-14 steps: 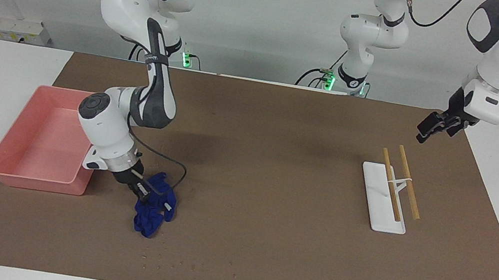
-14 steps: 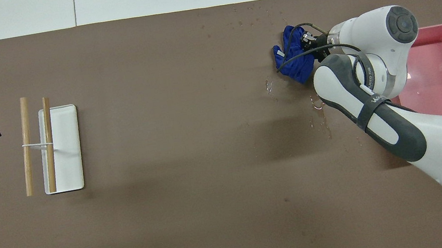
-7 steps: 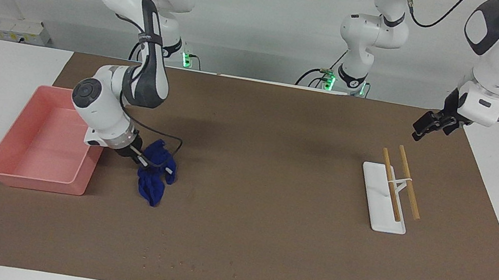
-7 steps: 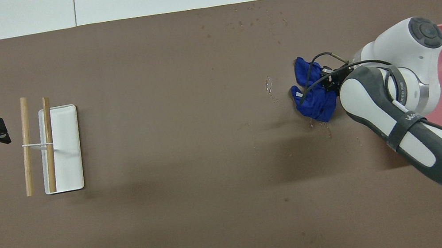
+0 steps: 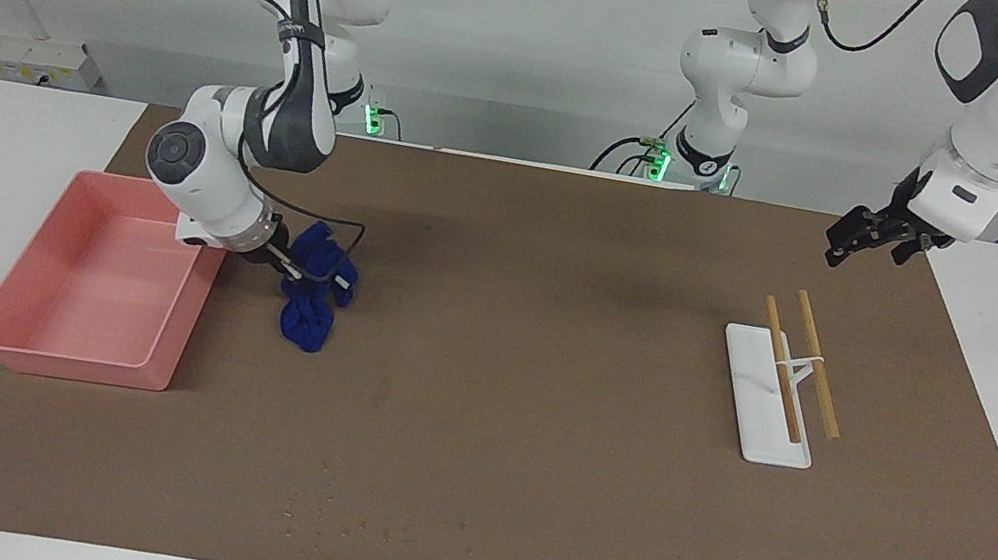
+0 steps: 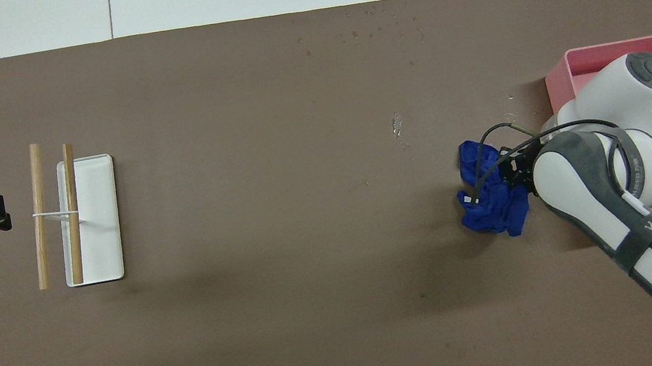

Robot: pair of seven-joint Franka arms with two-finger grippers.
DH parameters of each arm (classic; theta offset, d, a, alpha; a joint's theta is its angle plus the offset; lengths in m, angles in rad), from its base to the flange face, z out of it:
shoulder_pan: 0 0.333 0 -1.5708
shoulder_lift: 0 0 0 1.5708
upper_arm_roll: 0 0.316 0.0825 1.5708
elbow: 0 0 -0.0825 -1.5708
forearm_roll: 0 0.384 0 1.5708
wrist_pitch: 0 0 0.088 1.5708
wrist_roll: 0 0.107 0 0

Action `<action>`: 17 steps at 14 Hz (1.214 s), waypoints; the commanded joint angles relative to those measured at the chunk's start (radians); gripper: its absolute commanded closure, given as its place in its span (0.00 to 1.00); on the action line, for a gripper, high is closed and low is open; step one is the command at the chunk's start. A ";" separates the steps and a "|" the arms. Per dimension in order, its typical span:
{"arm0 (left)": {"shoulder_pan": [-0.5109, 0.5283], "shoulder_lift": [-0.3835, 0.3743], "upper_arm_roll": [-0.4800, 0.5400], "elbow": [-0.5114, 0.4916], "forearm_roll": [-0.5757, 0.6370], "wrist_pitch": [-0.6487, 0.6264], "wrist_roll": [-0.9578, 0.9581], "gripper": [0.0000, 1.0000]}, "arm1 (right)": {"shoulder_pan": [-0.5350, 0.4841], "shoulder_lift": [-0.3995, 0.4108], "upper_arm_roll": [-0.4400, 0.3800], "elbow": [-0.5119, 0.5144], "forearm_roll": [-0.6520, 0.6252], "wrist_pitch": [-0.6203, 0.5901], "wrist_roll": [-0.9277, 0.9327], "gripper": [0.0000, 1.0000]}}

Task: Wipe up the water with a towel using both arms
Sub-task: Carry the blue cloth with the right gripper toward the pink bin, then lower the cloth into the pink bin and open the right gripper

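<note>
A brown mat [image 5: 543, 379] covers the white desk. The right tool [image 5: 284, 259] grips the blue towel [image 5: 313, 289], which drags on the mat beside the pink bin [image 5: 88, 282]. Water [image 6: 386, 27] dots the mat's edge farthest from the robots, well apart from the towel, so those droplets may be missed. The left tool [image 5: 861, 239] waits, fingers spread, above the mat near the white tray [image 5: 757, 404] with wooden sticks [image 5: 800, 361].

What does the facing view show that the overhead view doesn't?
Only facing: both arms' upper links and green-lit bases, and the towel hanging from the right gripper to the mat. Only overhead: droplets mid-mat near the towel. Both: tray, stick rack, left gripper waiting past the rack, and droplets at the mat's edge farthest from the robots.
</note>
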 commanded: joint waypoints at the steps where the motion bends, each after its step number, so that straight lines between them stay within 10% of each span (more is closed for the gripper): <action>1: -0.019 -0.013 0.017 -0.010 0.012 0.004 0.042 0.00 | -0.014 -0.124 0.008 -0.035 -0.030 -0.066 -0.016 1.00; 9: -0.019 -0.009 0.012 0.002 0.007 0.020 0.055 0.00 | -0.150 -0.211 0.008 0.185 -0.068 -0.212 -0.166 1.00; 17: -0.044 -0.010 0.017 0.036 -0.016 0.013 0.055 0.00 | -0.274 -0.231 0.008 0.148 -0.143 -0.166 -0.401 1.00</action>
